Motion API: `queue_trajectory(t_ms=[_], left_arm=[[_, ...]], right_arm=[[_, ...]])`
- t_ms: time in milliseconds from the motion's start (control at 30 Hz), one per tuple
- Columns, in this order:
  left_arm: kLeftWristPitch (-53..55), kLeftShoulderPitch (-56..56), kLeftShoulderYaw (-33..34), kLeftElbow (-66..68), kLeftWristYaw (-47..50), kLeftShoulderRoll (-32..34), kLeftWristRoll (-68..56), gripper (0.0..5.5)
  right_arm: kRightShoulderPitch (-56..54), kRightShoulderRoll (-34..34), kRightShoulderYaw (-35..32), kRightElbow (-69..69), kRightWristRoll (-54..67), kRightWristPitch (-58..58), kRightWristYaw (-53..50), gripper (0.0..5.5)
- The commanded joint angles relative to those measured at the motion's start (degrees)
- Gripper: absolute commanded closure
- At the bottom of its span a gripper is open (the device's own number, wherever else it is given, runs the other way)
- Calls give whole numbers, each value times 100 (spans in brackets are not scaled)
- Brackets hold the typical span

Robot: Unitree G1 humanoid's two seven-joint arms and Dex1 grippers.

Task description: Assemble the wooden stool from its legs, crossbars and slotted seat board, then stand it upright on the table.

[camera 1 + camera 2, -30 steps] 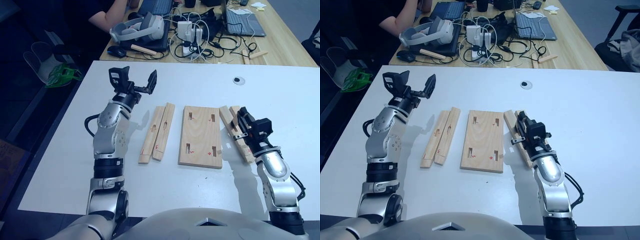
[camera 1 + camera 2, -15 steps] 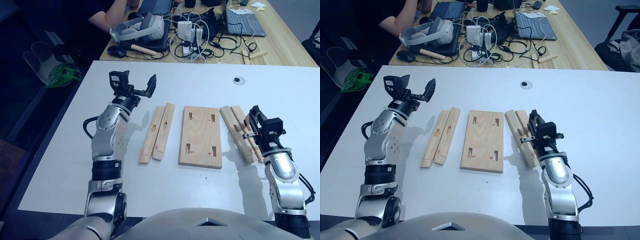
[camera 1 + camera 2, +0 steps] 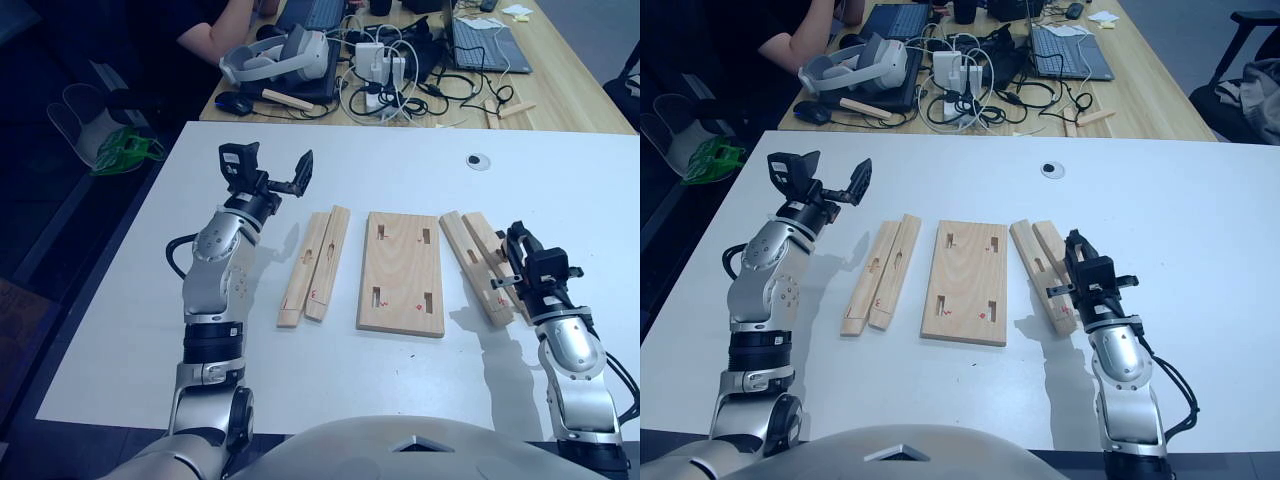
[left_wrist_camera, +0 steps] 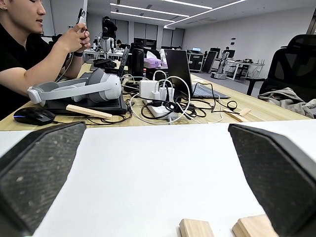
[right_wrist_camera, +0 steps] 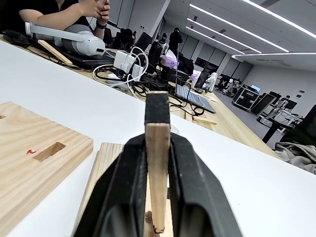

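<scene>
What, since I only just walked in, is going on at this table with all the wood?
A humanoid robot is at the start of building a wooden stool. Its right gripper is shut on a thin wooden strip, over the right pair of legs. The left gripper is open, raised and holds nothing, beside the left pair of legs. The slotted seat board lies flat between the pairs with its slots empty; nothing is joined yet.
</scene>
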Motion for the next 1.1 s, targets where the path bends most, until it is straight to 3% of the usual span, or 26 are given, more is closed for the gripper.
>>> queue_trajectory(t_ms=[33,367,567,900,1100], left_arm=[[83,4,-19,-48,12,23,27,10],[87,-17,-40,-27,21,33,57,10],[94,-9,-57,-27,18,46,69,10],[57,75,-79,-49,27,29,111,10],[70,62,-71,-57,29,20,106,10]], right_arm=[[17,-19,-70,94,45,-38,58,510],[220,114,31,265,675,206,525,510],[113,367,-315,-24,2386,1671,696,510],[-847,262,-287,-511,2625,4058,-348,510],[-602,408,-121,-509,2538,3937,-314,510]])
